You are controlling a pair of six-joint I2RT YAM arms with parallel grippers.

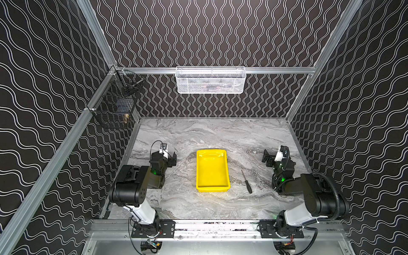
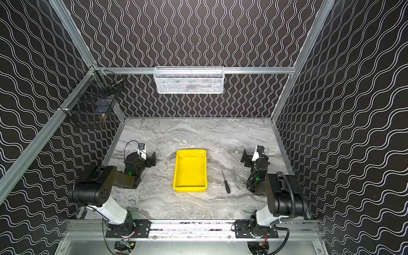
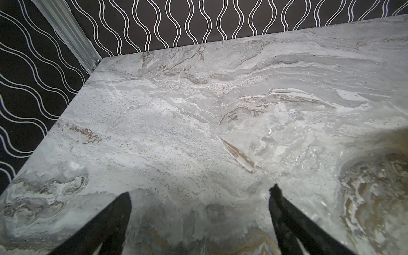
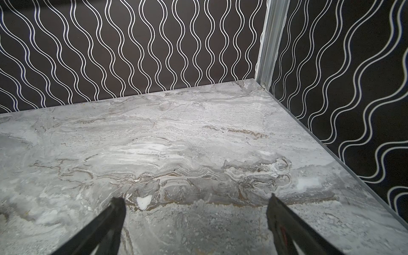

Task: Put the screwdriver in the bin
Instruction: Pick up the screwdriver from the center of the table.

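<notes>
**While both grippers stand wide and empty, the screwdriver (image 1: pixel 246 182) lies outside the bin (image 1: pixel 212 172)**

Where you look in both top views, the right gripper (image 1: pixel 267 157) (image 2: pixel 245 157) sits low over the marble table (image 1: pixel 198 136), pointing toward the far wall. In its wrist view, the right gripper (image 4: pixel 194 197) has its fingers (image 4: pixel 110 220) spread wide, with only bare marble between them. The screwdriver (image 2: pixel 226 182) lies flat on the table to this gripper's left and behind its fingertips, back toward the arm's base and well apart from it. Its black handle is the end nearer the base, and its thin shaft points away. The yellow bin (image 2: pixel 190 172) stands just beyond the screwdriver, farther to the gripper's left. It is near the screwdriver but does not touch it. The left gripper (image 1: pixel 172 159) (image 2: pixel 152 159) sits on the bin's other side, with the bin to its right. In its own wrist view you see the left gripper (image 3: pixel 201 191) with fingers (image 3: pixel 282 216) equally wide apart, gripping nothing.
</notes>
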